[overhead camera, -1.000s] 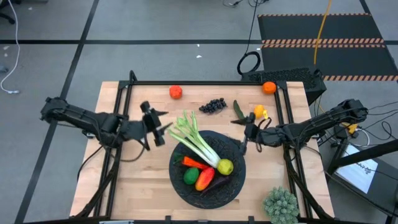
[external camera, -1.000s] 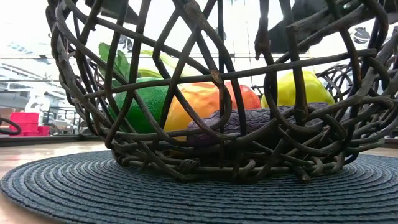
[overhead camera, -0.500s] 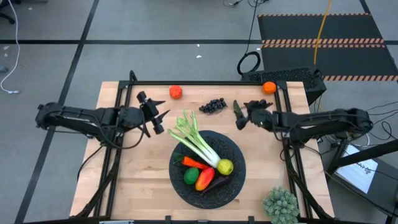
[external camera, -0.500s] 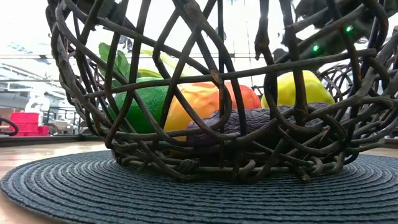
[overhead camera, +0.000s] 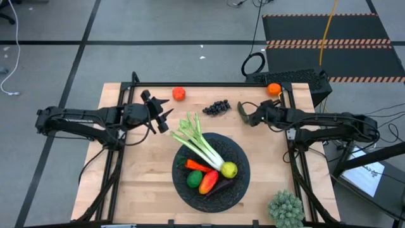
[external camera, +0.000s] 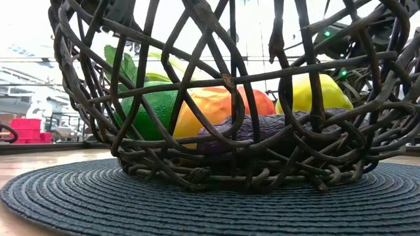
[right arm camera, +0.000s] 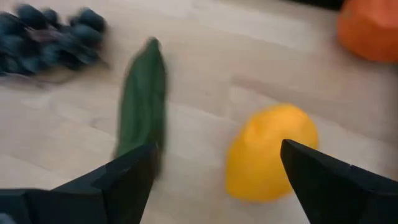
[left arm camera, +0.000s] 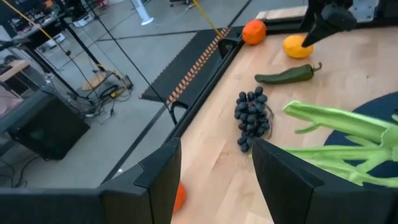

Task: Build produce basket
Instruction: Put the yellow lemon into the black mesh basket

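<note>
Risk first: your right hand point(overhead camera: 248, 116) hangs spread wide, grasping nothing, over two close neighbours, the pickle point(right arm camera: 142, 99) and a lemon point(right arm camera: 271, 152); come down off-centre and you'll likely nudge one away or pinch both. Both lie on the bench point(overhead camera: 145, 177) just ahead of its fingers, beyond the basket point(overhead camera: 237, 190). Your left hand point(overhead camera: 158, 117), half spread and empty, waits near the grapes point(overhead camera: 216, 107).

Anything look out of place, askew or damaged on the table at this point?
Nothing damaged or spilled. The leek lies askew, its leafy end sticking out past the basket rim. Grapes, the pickle, tomato and an orange sit loose on the table.
</note>
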Available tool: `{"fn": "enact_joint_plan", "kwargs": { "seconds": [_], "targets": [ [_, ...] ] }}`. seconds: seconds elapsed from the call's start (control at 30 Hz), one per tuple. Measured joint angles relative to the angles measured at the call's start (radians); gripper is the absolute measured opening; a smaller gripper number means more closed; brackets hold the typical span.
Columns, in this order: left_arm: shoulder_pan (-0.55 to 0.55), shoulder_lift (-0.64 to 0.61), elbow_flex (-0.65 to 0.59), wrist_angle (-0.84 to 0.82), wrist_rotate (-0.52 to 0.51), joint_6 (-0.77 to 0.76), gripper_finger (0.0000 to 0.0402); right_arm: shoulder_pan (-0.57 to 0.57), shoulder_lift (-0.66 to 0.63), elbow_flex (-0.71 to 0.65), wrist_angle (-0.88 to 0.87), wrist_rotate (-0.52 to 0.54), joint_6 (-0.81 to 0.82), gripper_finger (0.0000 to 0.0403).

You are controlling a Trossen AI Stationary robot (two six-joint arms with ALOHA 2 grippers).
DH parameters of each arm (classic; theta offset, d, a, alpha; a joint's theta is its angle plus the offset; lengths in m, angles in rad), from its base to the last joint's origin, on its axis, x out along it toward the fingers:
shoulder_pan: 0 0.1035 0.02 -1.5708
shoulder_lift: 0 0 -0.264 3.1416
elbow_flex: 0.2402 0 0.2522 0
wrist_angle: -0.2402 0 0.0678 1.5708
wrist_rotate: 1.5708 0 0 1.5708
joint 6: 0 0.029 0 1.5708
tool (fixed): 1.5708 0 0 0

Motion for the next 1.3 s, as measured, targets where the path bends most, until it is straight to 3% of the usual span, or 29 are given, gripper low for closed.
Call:
{"fn": "enact_joint_plan", "kwargs": {
  "seconds": [0.17, 0.37, 0.7, 1.2, 1.3],
  "targets": [
    [0.005, -0.001, 0.000, 0.000, 0.005, -0.001, 0.0197, 0.000, 0.001, 0.000, -0.076, 0.033, 0.068, 0.0355],
    [0.005, 0.000, 0.000, -0.001, 0.006, -0.002, 0.0198, -0.014, 0.001, -0.040, -0.043, 0.056, 0.072, 0.0356],
    [0.004, 0.000, 0.000, -0.001, 0.005, -0.012, 0.0198, -0.079, 0.002, -0.193, 0.195, 0.051, 0.004, 0.0353],
    [-0.004, 0.000, 0.000, -0.001, 0.005, -0.019, 0.0191, -0.111, 0.002, -0.264, 0.324, 0.021, -0.131, 0.0253],
    [-0.015, 0.000, 0.000, -0.001, 0.005, -0.019, 0.0191, -0.111, 0.002, -0.264, 0.355, -0.024, -0.184, 0.0242]
  ]
}}
